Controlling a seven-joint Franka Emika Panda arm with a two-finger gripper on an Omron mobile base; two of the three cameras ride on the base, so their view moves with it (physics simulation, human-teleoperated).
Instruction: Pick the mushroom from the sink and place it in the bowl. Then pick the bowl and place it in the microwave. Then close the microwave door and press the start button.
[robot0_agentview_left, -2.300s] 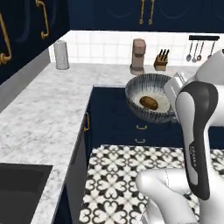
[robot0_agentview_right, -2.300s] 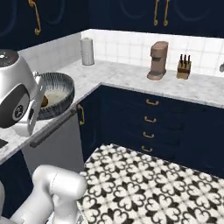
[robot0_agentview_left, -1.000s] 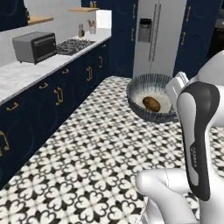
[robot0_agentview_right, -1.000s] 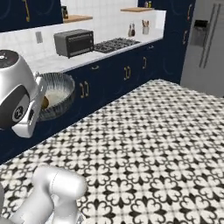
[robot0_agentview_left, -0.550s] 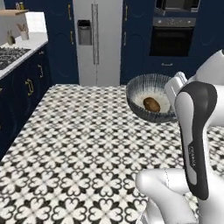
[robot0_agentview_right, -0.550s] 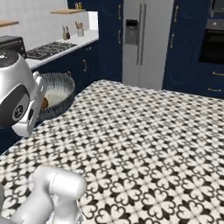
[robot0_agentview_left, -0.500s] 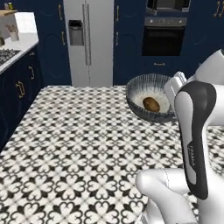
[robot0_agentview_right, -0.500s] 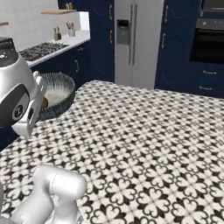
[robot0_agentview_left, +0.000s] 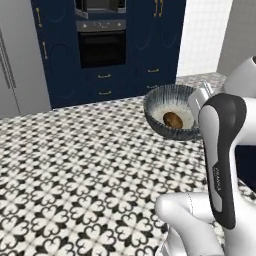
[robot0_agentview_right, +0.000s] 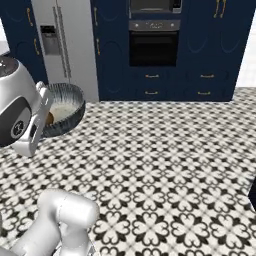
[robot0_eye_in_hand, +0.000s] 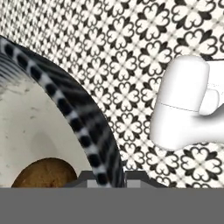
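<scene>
In the bowl (robot0_agentview_left: 170, 102), the mushroom (robot0_agentview_left: 173, 120).

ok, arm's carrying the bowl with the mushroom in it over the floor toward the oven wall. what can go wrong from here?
1. The gripper pinches just one spot of the rim of the wide blue-grey streaked bowl; the bowl could tilt or slip.
2. The small brown rounded mushroom lies loose inside and could roll out above the black-and-white patterned floor tiles.
3. The bowl hangs out beside the arm, so it may clip the dark navy cabinets on approach.
</scene>
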